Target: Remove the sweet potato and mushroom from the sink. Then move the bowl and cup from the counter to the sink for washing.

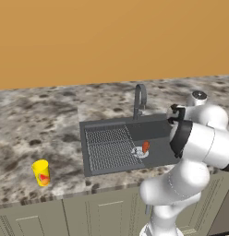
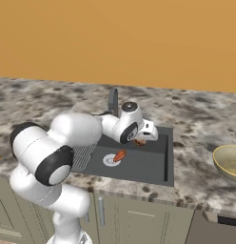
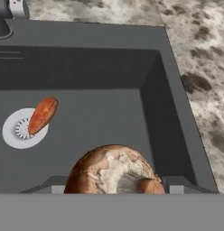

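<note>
My claw [image 3: 116, 190] is clamped on the mushroom [image 3: 111, 169], its brown speckled cap filling the gap between the two tips. In the right base view the claw [image 2: 142, 138] hangs over the back half of the sink [image 2: 168, 157], with the mushroom [image 2: 139, 141] tucked just under it.

The sweet potato [image 3: 42, 115] lies tilted on the basin floor, one end resting over the round silver drain [image 3: 14, 133], well apart from the claw. Between it and the right-hand basin wall I see bare grey floor. That wall climbs to a flat rim, and beyond the rim the speckled counter [image 3: 204, 54] runs open.

From the left base view, the ribbed drainer grid [image 1: 109, 147] takes the sink's left half and the faucet [image 1: 140, 99] stands at its back edge. The cup [image 1: 41, 173] sits upright near the counter's front edge, well left of the sink. The bowl [image 2: 229, 162] sits on the counter to the sink's right.
</note>
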Tool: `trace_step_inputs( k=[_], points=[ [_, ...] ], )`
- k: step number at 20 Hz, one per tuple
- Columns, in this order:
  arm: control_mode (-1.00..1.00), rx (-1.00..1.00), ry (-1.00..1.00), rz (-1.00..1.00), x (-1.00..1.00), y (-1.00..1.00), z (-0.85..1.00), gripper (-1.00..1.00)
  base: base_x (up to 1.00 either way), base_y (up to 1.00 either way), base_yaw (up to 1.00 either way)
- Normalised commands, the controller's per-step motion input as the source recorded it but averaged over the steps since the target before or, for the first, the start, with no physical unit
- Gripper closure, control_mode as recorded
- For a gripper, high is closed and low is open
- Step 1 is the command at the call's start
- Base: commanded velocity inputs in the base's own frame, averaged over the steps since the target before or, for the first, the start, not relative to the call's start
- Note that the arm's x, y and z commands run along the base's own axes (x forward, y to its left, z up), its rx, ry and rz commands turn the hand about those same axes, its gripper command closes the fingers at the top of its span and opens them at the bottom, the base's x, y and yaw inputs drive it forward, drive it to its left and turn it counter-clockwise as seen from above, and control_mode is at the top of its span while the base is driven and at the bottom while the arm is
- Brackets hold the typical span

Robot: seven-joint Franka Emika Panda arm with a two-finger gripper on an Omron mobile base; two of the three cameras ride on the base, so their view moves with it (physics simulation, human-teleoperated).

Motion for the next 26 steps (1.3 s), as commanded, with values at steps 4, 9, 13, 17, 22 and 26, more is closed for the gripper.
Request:
trace_step_inputs(
  k=[4, 9, 13, 17, 22, 26],
  points=[
    [-1.0, -0.14, 0.0, -0.06, -0.02, -0.17, 0.1, 1.0, 0.0, 0.0, 0.0],
    [-1.0, -0.09, 0.0, -0.04, 0.0, -0.23, 0.03, 1.0, 0.0, 0.0, 0.0],
    [-1.0, -0.06, 0.0, -0.03, 0.0, -0.28, 0.02, 1.0, 0.0, 0.0, 0.0],
    [-1.0, -0.02, 0.0, -0.03, 0.0, -0.28, 0.04, 1.0, 0.0, 0.0, 0.0],
    [-1.0, -0.01, 0.0, -0.02, 0.02, -0.27, 0.08, 1.0, 0.0, 0.0, 0.0],
    [-1.0, 0.0, 0.0, -0.01, 0.01, -0.27, 0.06, 1.0, 0.0, 0.0, 0.0]
  ],
)
